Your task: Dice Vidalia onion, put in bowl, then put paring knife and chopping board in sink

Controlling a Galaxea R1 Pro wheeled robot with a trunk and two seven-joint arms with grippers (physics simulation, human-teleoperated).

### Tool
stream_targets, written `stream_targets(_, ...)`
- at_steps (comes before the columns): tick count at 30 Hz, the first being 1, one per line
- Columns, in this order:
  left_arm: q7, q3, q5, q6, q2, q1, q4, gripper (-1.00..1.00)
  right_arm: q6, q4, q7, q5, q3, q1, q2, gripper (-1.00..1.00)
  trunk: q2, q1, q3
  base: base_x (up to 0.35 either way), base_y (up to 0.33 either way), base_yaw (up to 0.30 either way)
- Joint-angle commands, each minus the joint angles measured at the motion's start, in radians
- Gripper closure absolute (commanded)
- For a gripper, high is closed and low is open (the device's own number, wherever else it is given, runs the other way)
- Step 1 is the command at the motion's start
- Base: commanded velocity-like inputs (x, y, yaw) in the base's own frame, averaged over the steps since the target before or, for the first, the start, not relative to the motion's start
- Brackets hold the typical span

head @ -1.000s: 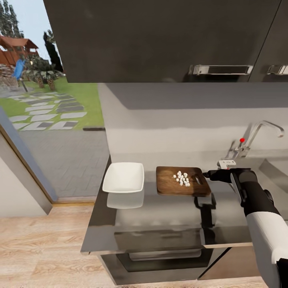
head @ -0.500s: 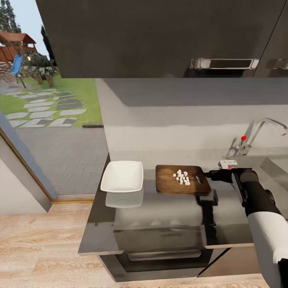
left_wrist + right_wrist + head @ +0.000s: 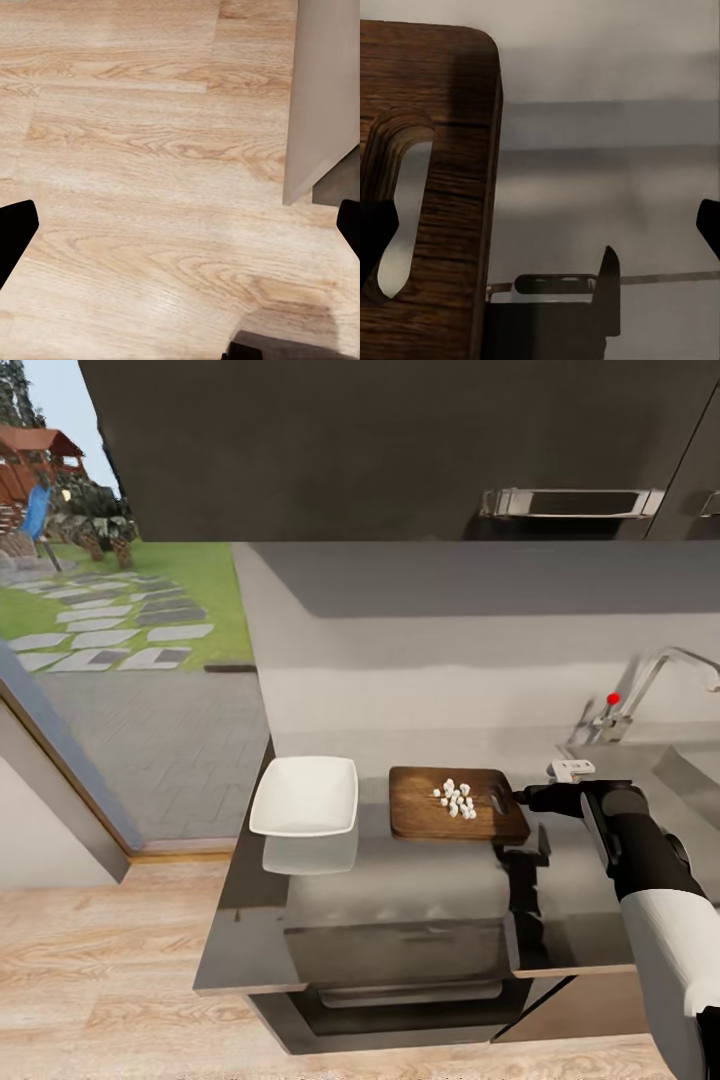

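The chopping board (image 3: pixel 455 805) is a brown wooden rectangle with rounded corners (its handle hole (image 3: pixel 401 217) at the end nearest the right pincer (image 3: pixel 522 796)), lying flat on the grey glossy table (image 3: pixel 420 880). Small white onion dice (image 3: pixel 456 801) sit clustered on it. Beside it, apart, the white squarish bowl (image 3: pixel 305 796) holds nothing. The right pincer's tips stand wide apart at the board's handle end. The left pincer (image 3: pixel 180 225) is spread wide over the wood floor (image 3: pixel 135 187).

countertop (image 3: pixel 420 890): grey, glossy | on it: bowl (image 3: pixel 305 797), chopping board (image 3: pixel 455 805) beside it
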Motion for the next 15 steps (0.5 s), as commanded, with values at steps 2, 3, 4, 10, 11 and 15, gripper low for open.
stream_targets(2,-0.001,0.000,0.004,-0.006,0.000,-0.002,0.004,-1.00,0.003,-0.001,0.009,0.011,-0.001,-0.001,0.000,-1.00,-0.001,0.000,-0.004,0.000,0.000,0.000)
stream_targets(3,-0.001,0.000,0.004,-0.007,0.000,-0.001,0.004,-1.00,0.003,-0.001,0.008,0.011,-0.001,-0.001,0.000,-1.00,-0.001,0.000,-0.006,0.006,0.000,0.000)
stream_targets(4,-0.001,0.000,0.004,-0.007,0.000,-0.002,0.004,-1.00,0.003,-0.001,0.008,0.011,-0.001,-0.001,0.000,-1.00,-0.001,0.000,-0.008,0.059,0.005,0.000)
stream_targets(10,-0.001,0.000,0.004,-0.006,0.000,-0.002,0.004,-1.00,0.003,-0.001,0.008,0.011,0.000,-0.001,0.000,-1.00,-0.001,0.000,-0.017,0.093,0.022,0.000)
stream_targets(11,-0.001,0.000,0.004,-0.006,0.000,-0.002,0.004,-1.00,0.003,-0.001,0.008,0.011,0.000,-0.001,0.000,-1.00,-0.001,0.000,-0.019,0.016,0.003,0.000)
stream_targets(15,-0.001,0.000,0.004,-0.007,0.000,-0.002,0.004,-1.00,0.003,-0.001,0.008,0.011,0.001,-0.001,0.000,-1.00,-0.001,0.000,-0.025,0.004,0.001,0.000)
